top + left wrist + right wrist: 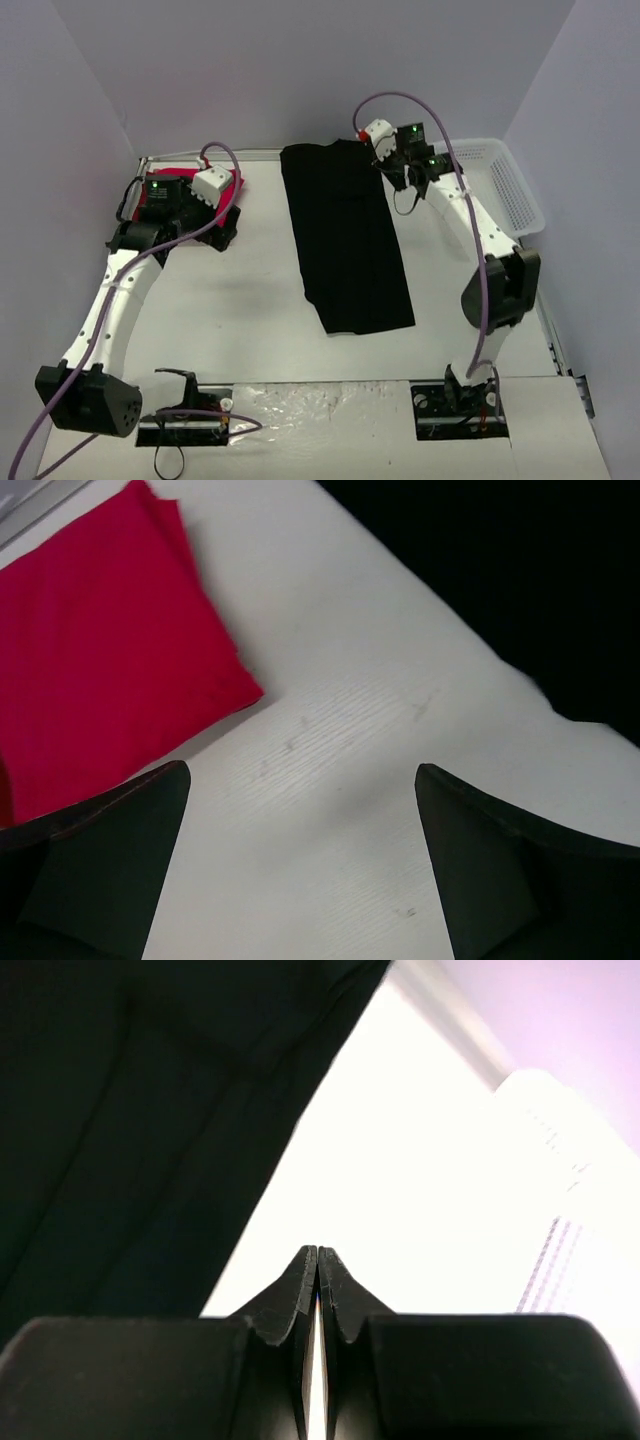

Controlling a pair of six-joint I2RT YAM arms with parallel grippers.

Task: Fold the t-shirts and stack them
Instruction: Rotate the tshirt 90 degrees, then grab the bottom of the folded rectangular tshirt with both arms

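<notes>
Black t-shirt [345, 240] lies as long folded strip in middle of table [250, 310], running 12 to 6 o'clock. Red t-shirt [100, 650] sits folded at table's 10 o'clock corner. My left gripper [300, 780] is spread wide and empty, over bare table between shirts. Right gripper [318, 1260] is clenched on nothing, at black shirt's 1 o'clock corner. I judge cloth light, limp, prone to sag. Pinch far-edge corners, both layers.

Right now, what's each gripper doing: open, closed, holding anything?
Left gripper: open, empty, near the red shirt.
Right gripper: closed, holding nothing, beside the black shirt.
</notes>
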